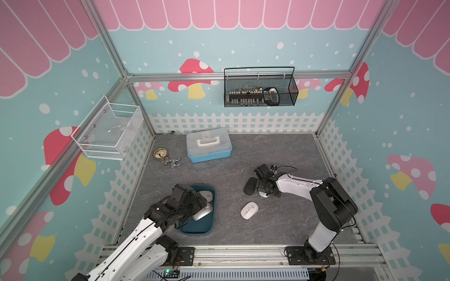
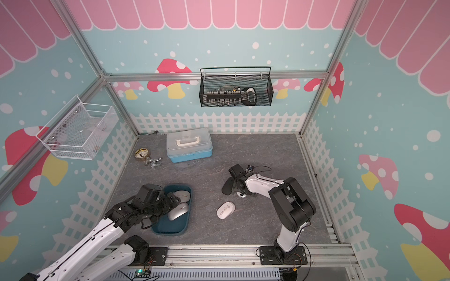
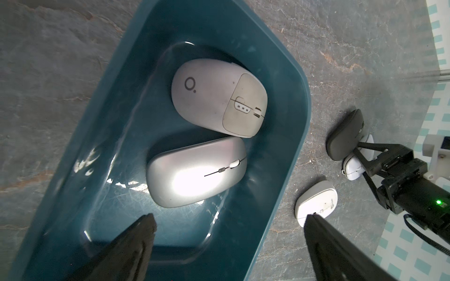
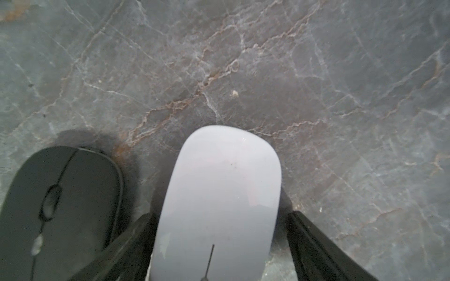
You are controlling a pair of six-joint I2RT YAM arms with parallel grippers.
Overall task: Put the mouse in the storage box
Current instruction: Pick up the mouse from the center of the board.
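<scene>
White mouse (image 4: 226,175), well apart from the storage box (image 3: 97,150), sat between the mostly open right claw's (image 4: 220,214) jaws, apparently ungripped. Left claw (image 3: 230,219) gaped empty over the box. Next move required: clamp, lift.

We see the dark teal storage box (image 1: 194,230) sitting open-topped on the desk (image 1: 280,150). Inside it a pale grey mouse (image 3: 219,97) with a ring logo and a silver mouse (image 3: 194,172) lie touching. Near the box rests a white mouse (image 1: 249,210); farther from it lie a black mouse (image 1: 250,186) and a second white mouse (image 4: 219,194), close together.
</scene>
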